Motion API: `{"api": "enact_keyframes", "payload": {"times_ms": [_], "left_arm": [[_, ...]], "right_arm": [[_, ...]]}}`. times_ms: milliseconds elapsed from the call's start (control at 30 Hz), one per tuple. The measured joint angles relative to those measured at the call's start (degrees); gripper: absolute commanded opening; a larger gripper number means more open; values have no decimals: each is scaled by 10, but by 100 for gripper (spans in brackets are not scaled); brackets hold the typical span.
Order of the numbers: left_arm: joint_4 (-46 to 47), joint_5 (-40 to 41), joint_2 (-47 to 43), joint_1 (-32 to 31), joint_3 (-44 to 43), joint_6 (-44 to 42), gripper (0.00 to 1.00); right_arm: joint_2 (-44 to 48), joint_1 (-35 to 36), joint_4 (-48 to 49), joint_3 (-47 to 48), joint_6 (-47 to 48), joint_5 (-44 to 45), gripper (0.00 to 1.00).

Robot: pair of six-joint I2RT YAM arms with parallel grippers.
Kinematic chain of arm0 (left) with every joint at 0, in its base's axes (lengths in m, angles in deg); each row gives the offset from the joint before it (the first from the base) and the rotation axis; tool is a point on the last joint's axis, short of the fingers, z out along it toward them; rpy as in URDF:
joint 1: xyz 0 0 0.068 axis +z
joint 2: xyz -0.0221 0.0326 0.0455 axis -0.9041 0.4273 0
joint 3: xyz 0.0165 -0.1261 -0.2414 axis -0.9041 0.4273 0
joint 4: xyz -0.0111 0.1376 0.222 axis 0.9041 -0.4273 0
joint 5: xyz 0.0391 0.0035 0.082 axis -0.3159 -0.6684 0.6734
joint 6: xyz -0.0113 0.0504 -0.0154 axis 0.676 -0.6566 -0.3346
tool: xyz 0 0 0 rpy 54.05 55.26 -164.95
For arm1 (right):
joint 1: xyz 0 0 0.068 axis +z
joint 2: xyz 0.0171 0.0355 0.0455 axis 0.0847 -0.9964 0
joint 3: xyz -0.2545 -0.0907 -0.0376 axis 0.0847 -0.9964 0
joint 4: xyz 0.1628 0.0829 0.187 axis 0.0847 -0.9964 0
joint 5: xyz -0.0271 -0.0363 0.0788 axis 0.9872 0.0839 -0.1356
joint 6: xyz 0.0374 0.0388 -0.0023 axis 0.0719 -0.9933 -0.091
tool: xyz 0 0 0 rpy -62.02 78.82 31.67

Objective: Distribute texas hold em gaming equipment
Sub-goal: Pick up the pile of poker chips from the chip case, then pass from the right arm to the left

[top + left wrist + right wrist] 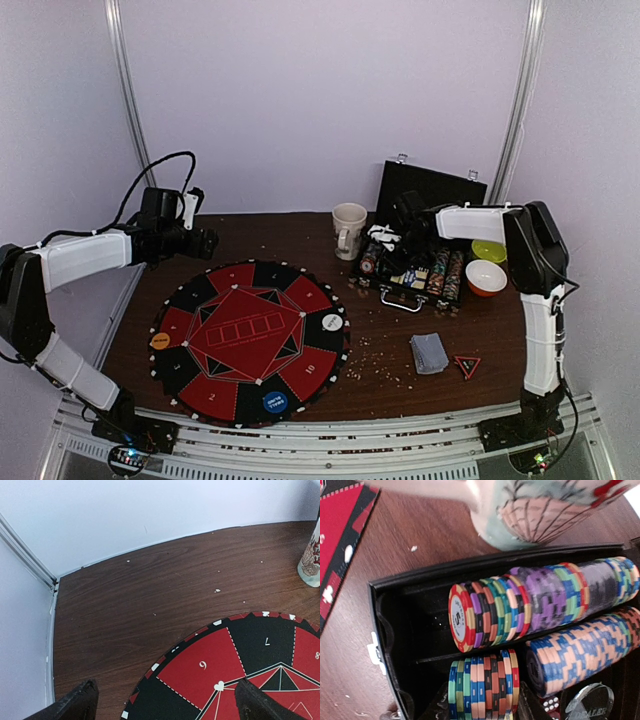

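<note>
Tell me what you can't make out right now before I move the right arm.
Right gripper grip: top view, too small against the dark case; right wrist view, jaws cut off by bottom edge.
Dealer button: right wrist view, cut by bottom edge.
Mug: right wrist view, blurred, cut by top edge.

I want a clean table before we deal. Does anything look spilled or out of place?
Yes. Pale crumbs are scattered over the wooden table between the round mat and the card stack, with more behind the mat; they look like spilled debris, not game pieces.
</note>
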Motion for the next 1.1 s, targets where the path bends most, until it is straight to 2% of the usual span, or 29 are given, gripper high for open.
{"api": "enact_keyframes", "payload": {"times_ms": [333,467,600,767,900,1100], "left_arm": [[11,-4,-8,0,8,-8,98],[24,-20,-22,0,20,-15,98],[47,-57,-38,0,35,-23,92],[78,-154,-64,-8,64,-46,87],[94,-210,-83,-71,68,-107,94],[114,-251,-67,-233,54,-226,98]], "right_arm": [[94,-1,-17,34,-131,-10,0],[132,-2,-36,59,-216,-21,0],[147,-2,-48,71,-312,-47,0],[161,0,-53,45,-438,-98,0],[180,6,-45,-3,-502,-132,0],[189,49,-6,-70,-567,-185,0]]}}
